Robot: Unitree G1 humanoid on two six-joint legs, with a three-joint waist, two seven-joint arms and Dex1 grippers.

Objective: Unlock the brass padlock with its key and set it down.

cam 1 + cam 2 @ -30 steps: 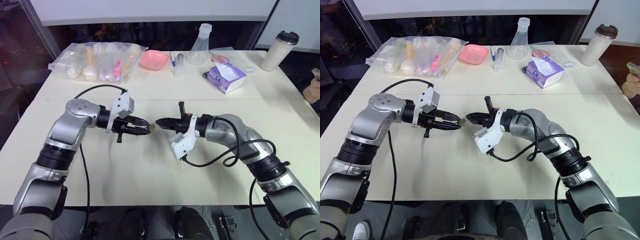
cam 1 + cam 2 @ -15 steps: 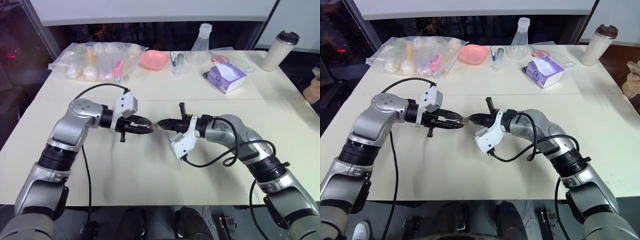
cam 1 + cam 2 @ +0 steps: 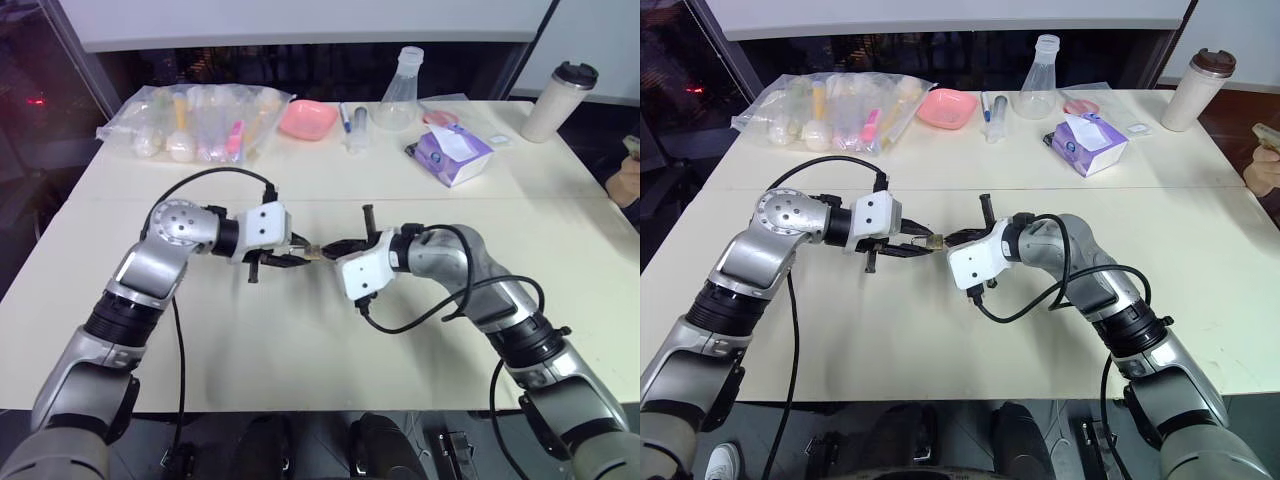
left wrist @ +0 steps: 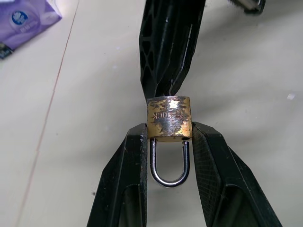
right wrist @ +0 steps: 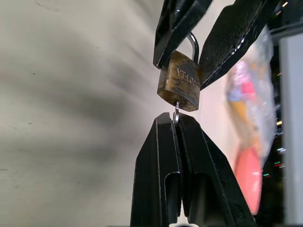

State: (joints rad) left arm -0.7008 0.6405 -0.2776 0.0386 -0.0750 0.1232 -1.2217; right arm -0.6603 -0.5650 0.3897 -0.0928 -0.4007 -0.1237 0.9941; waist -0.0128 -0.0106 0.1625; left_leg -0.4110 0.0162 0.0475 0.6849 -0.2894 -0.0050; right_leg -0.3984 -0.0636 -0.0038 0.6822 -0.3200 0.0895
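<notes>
Your brass padlock hangs above the table at mid-scene, pinched at its body between the left gripper's partly open fingers, shackle pointing back into that gripper. At the padlock's 3 o'clock, the key runs into its base, clamped in the right gripper's fully closed fingers. The purple tissue pack sits well apart at 1 o'clock.

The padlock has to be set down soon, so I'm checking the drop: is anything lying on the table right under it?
Nothing visible. The padlock hangs clamped in the left gripper, with the key held by the right gripper in its base. The table beneath is bare.
</notes>
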